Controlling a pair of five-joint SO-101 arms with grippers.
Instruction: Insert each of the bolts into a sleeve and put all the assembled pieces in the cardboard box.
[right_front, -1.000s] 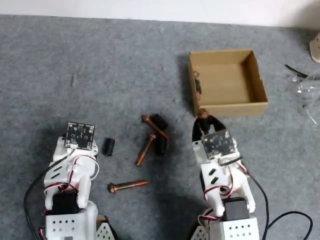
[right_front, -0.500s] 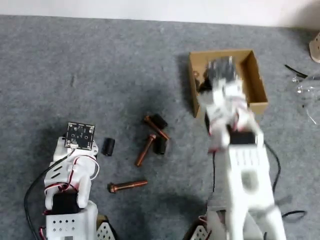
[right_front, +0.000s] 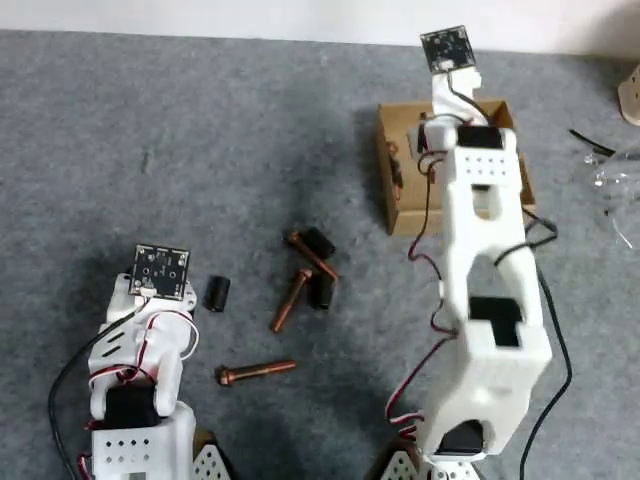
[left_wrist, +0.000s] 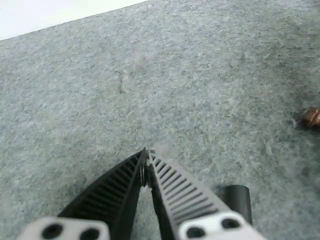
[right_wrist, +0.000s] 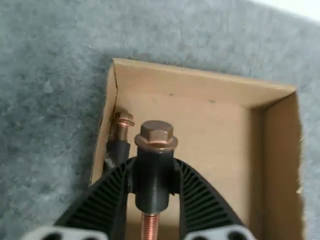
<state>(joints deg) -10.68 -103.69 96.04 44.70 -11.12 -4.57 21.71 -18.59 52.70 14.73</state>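
Jaws of my right arm pinch the sleeved bolt (right_wrist: 152, 175), head outward along them, directly over the cardboard box (right_wrist: 200, 85) toward the table's far edge; I judge release next. Left jaws rest pressed together.

We see a rough, fuzzy grey cloth table cover (right_front: 200, 130), matt throughout, beneath a smooth brown cardboard box (right_wrist: 200, 85) whose paper walls show a flat, dull finish. A copper-coloured metal hex-head bolt (right_wrist: 156, 135) carries a soft satin sheen, and the black plastic cylinder sleeve (right_wrist: 153, 185) around its shank looks smooth and matt. We also note the ribbed, matt black plastic fingers (right_wrist: 105, 200) of the right gripper (right_wrist: 153, 165) and the smooth, faintly glossy white plastic arm shells (right_front: 490, 370).
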